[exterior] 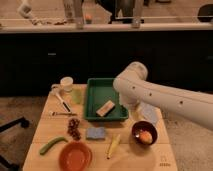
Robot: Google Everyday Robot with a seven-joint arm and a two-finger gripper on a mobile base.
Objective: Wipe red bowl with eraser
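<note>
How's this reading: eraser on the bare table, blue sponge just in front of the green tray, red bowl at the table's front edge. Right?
Not quite: the camera view shows the eraser lying inside the green tray, not on the bare table. The blue sponge and red bowl are as you say. The gripper is hidden behind the arm at the tray's right side.

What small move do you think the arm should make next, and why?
Probably ease the gripper leftward and down onto the eraser. The eraser lies untouched in the green tray. The gripper hangs by the tray's right edge, largely hidden under the arm, holding nothing. The red bowl in front can't be wiped until the eraser is picked up.
</note>
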